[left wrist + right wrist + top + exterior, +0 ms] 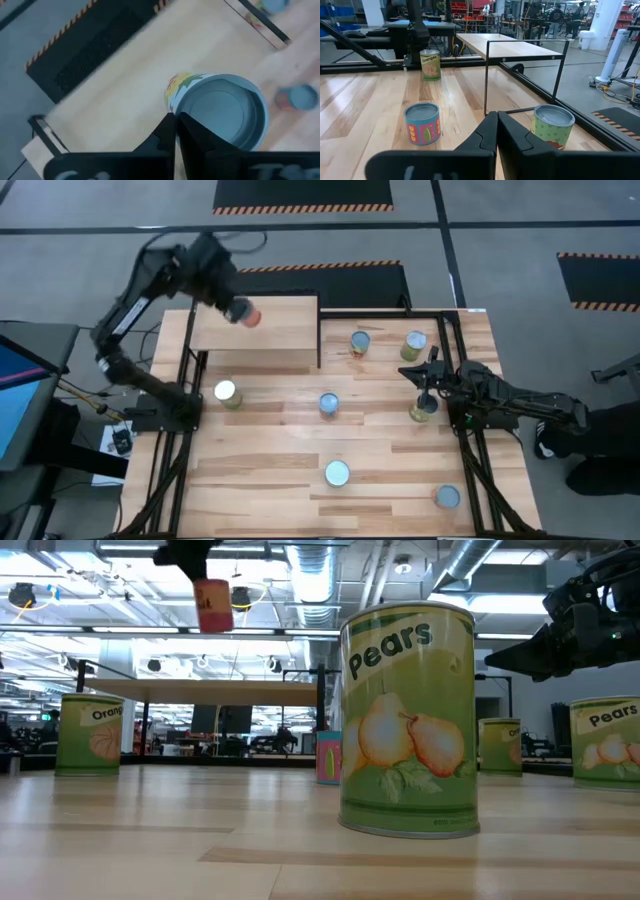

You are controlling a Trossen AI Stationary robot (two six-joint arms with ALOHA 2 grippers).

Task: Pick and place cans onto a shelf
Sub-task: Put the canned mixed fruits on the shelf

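A red-orange-labelled can [246, 314] is held by the left tool [238, 310] above the shelf [280, 330], which is at the table's [290, 490] far-left corner. In the low view this can [212, 606] is seen hanging clear in the air, tool fingers clamped on it. From the left wrist cam, its lid [225, 112] is shown shiny grey-blue w/ a raised rim, and a multicoloured label strip is visible at the side; pale plywood is seen below it.

The right tool [428, 385] is positioned near the table's right edge, just above a green can [422, 410]; fingers are seen pressed together, w/ nothing between them.

Other cans are left on the table: a green "Oranges" can [227, 393] nr the shelf's front, a colourful-label one [329, 405] at centre, two at the far right [360, 343] [414, 345], a green "Pears" can [337, 473] nr the front, and one [447, 497] at front right. All are upright, well apart.
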